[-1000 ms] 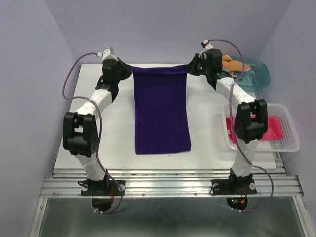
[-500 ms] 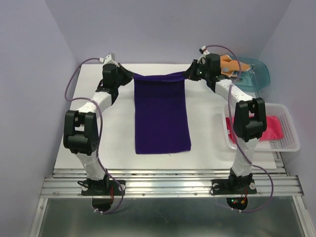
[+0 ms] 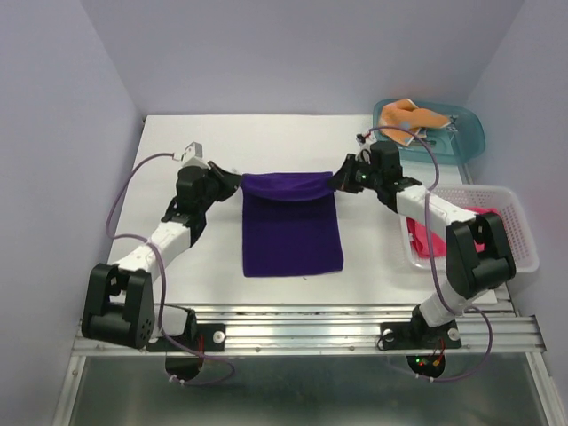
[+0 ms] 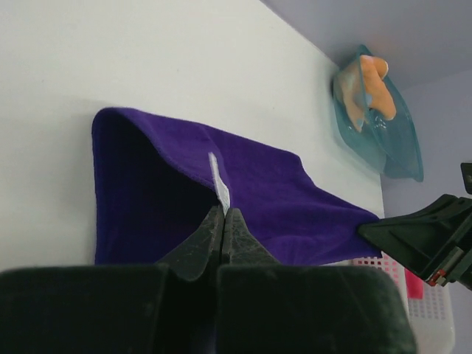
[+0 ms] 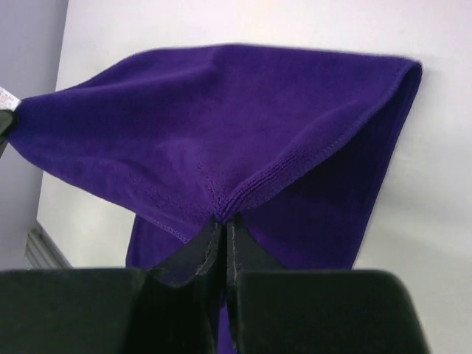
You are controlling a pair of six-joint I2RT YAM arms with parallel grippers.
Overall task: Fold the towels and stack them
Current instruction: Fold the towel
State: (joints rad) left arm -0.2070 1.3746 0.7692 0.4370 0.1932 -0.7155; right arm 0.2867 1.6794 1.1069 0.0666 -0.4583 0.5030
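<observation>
On the white counter point(image 3: 266, 142) lies the dark purple towel point(image 3: 291, 235), its near part flat and its far edge lifted. The pink-red towel point(image 3: 414, 238) sits in a white basket point(image 3: 524, 244) at the right, and the orange towel point(image 3: 413, 114) in a blue-green tub point(image 3: 466, 138) behind it. The left end effector point(image 4: 223, 212) and the right end effector point(image 5: 223, 219) each pinch a lifted corner.

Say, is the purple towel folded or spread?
Partly folded: left gripper and right gripper hold far corners of the purple towel raised over its flat part.

Three towels point(image 3: 293, 226) point(image 3: 413, 114) point(image 3: 414, 238), two bins point(image 3: 470, 135) point(image 3: 522, 255), two grippers point(image 3: 238, 182) point(image 3: 337, 180)
</observation>
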